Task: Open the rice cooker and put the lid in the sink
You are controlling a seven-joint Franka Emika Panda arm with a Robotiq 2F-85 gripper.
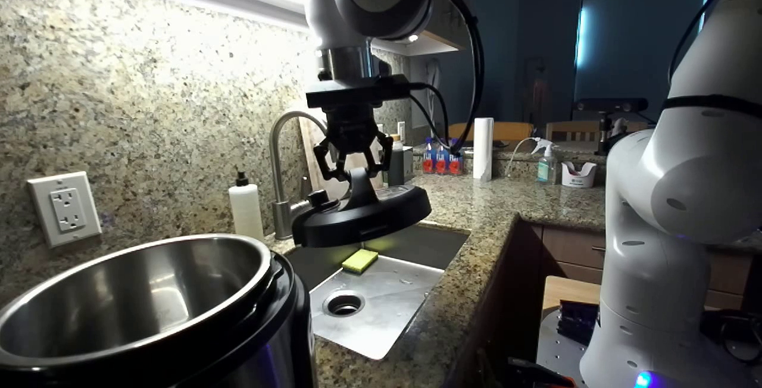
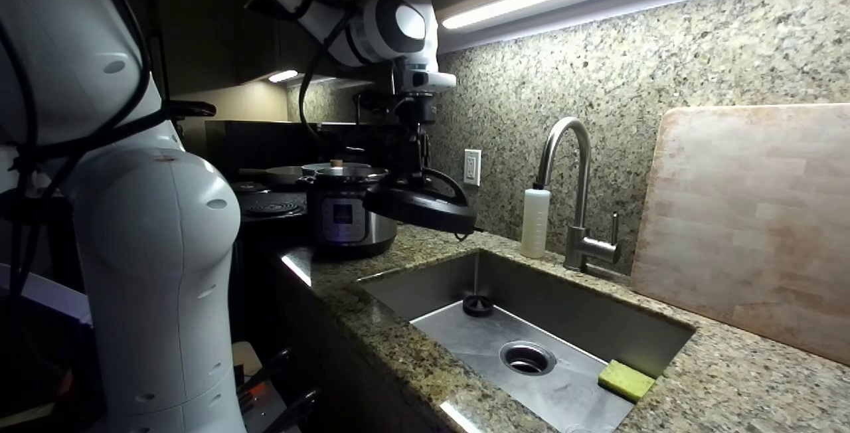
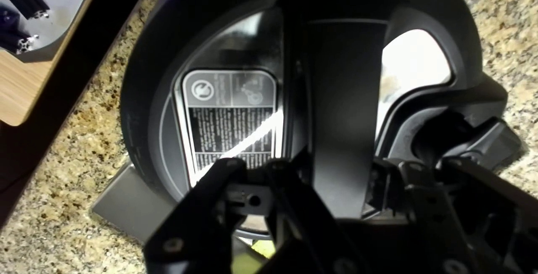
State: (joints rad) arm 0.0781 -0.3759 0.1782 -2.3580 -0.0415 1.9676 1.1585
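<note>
The black domed lid (image 1: 366, 221) (image 2: 425, 206) (image 3: 145, 97) hangs tilted in the air, off the rice cooker, at the cooker's end of the sink. My gripper (image 1: 359, 174) (image 3: 338, 173) is shut on the lid's top handle (image 3: 344, 110), one finger on each side. The rice cooker (image 1: 166, 296) (image 2: 345, 217) stands uncovered on the counter, its steel inner pot bare. The sink (image 1: 396, 299) (image 2: 558, 303) is a steel basin with a round drain. In the wrist view, the lid hides much of what lies under it.
A yellow sponge (image 1: 360, 260) (image 2: 626, 380) and a small black drain piece (image 2: 477, 305) lie in the sink. Along the backsplash stand a white bottle (image 1: 245, 206), the curved faucet (image 2: 581, 187) and a large cutting board (image 2: 750, 220). Pans (image 2: 285, 174) sit beyond the cooker.
</note>
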